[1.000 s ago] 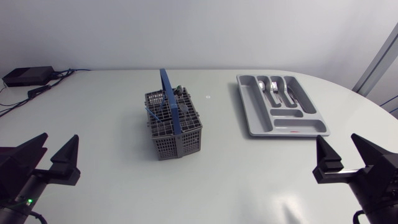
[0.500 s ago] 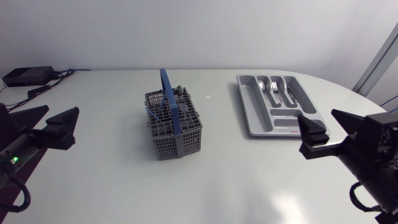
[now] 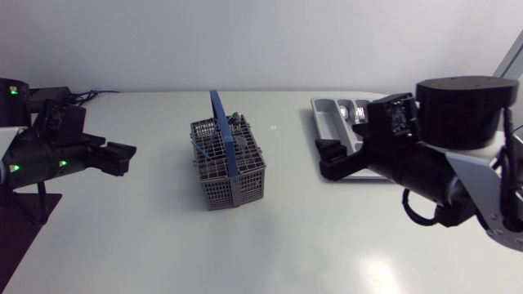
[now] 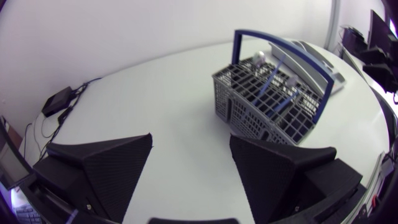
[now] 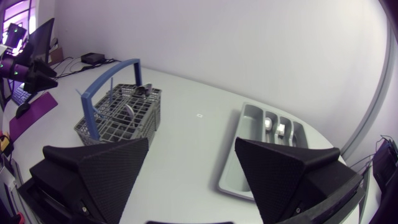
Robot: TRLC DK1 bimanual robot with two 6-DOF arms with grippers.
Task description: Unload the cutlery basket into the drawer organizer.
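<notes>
A grey cutlery basket [image 3: 227, 167] with a blue handle [image 3: 222, 131] stands mid-table, holding blue-handled utensils [image 4: 277, 93] and metal pieces [image 3: 235, 122]. The grey drawer organizer [image 3: 330, 114] lies to its right, with some cutlery [image 5: 277, 127] in its far compartments; my right arm hides its near part in the head view. My left gripper [image 3: 122, 157] is open, left of the basket and apart from it. My right gripper [image 3: 328, 160] is open too, empty, over the organizer's left edge. Both wrist views show the basket [image 5: 121, 109] [image 4: 273, 93] ahead of wide-spread fingers.
A black box [image 3: 37, 100] with cables sits at the table's back left corner. A small mark [image 3: 273, 126] shows on the tabletop between basket and organizer. Bare tabletop lies in front of the basket.
Both arms have moved from the near corners and swung inward: the left gripper toward the basket, the right gripper up to the organizer's left edge. Nothing was grasped.
</notes>
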